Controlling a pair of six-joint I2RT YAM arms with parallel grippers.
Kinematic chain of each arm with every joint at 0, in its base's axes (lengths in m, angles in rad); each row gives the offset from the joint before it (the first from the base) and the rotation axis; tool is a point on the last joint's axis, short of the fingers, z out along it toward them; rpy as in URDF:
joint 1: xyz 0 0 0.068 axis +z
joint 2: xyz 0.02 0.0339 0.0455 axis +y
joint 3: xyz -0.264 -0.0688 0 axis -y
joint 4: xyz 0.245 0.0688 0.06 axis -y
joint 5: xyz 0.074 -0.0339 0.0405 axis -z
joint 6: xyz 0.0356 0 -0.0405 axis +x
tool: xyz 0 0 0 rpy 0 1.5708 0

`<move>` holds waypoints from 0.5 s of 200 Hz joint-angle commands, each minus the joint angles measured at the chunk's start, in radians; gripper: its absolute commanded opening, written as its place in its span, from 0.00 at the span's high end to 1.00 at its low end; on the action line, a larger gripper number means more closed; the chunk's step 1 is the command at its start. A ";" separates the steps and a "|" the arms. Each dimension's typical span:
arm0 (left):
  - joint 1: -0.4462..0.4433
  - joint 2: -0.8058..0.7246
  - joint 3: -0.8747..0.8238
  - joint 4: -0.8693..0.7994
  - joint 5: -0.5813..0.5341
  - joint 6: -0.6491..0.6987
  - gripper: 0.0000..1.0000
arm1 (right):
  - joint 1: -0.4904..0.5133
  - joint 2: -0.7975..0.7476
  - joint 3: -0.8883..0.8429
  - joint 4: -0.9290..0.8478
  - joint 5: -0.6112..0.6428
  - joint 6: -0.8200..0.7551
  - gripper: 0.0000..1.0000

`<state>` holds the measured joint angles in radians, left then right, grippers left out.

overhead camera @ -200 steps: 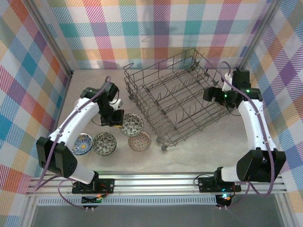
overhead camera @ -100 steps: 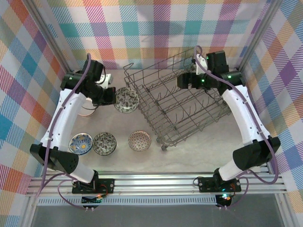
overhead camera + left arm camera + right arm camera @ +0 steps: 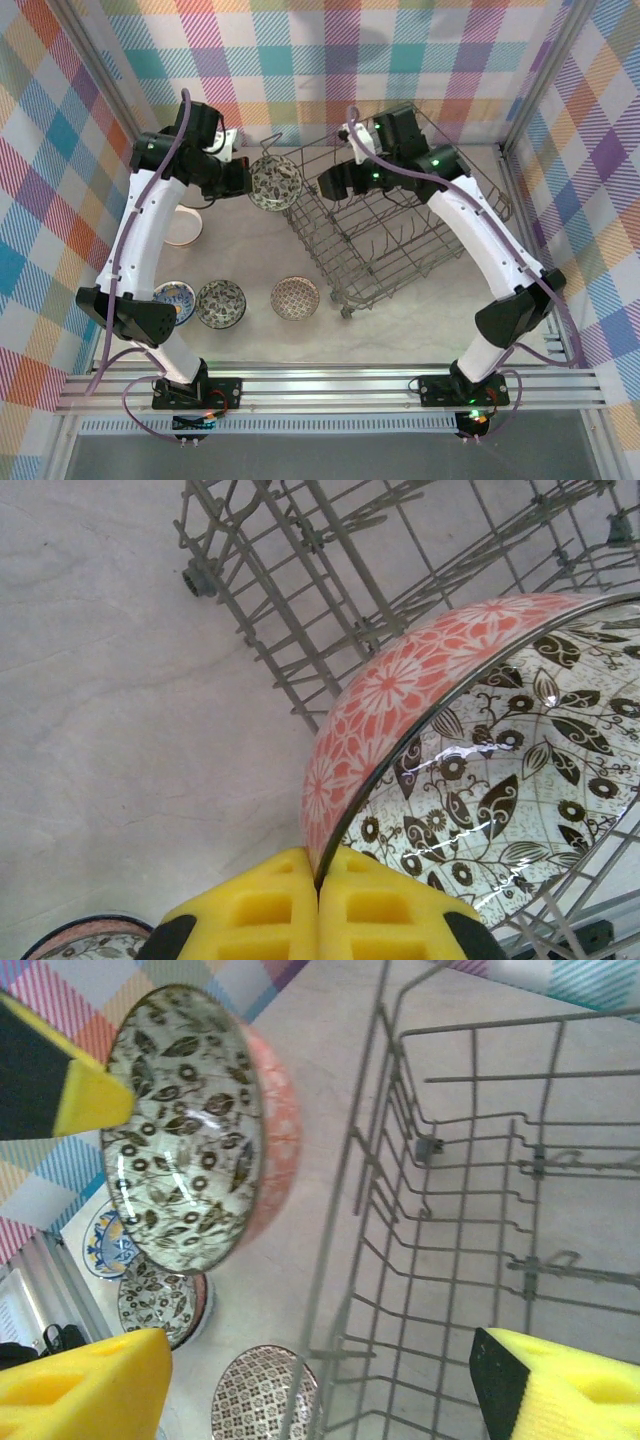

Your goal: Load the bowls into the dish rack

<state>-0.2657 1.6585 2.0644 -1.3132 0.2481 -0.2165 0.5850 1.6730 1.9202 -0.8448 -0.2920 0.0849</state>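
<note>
Between the yellow fingers of the left pincer [image 3: 318,876], pressed together on its rim, sits a leaf-patterned bowl [image 3: 480,780], coral with white flowers on the outside and dark leaves on cream inside. It is held on edge, off the bench [image 3: 400,330], with its hollow turned towards the right pincer [image 3: 332,182].

From above, the left pincer [image 3: 245,180] has the bowl [image 3: 275,183] at the left corner of the dish rack [image 3: 400,240], just outside the wire wall. Whether the bowl touches the wire is hard to say, since the left wrist view shows rack [image 3: 300,580] wires crossing its lower edge.

The right pincer [image 3: 320,1360] hangs over the rack's left end, facing the bowl [image 3: 185,1125], with its fingers spread wide and nothing between them. The rack's gridded wall [image 3: 470,1210] runs below and to one side of it, and the bowl lies just past that wall.

Well below the left pincer, three more bowls stand upright in a row on the bench: a blue-patterned bowl [image 3: 172,302], a dark floral bowl [image 3: 221,303] touching it, and a lattice-patterned bowl [image 3: 295,297] a little apart, nearest the rack. What looks like a pale bowl [image 3: 183,230] stands under the left arm, partly hidden.
</note>
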 commanded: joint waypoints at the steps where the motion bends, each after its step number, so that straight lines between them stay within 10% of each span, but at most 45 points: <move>1: -0.027 0.012 0.058 0.065 0.038 -0.041 1.00 | 0.015 0.019 0.037 0.069 0.009 -0.004 0.24; 100: -0.111 0.051 0.098 0.116 0.017 -0.091 1.00 | 0.018 0.054 0.009 0.171 0.144 0.123 0.45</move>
<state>-0.3653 1.7100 2.1235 -1.2610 0.2520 -0.2764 0.6018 1.7199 1.9209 -0.7208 -0.1852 0.1665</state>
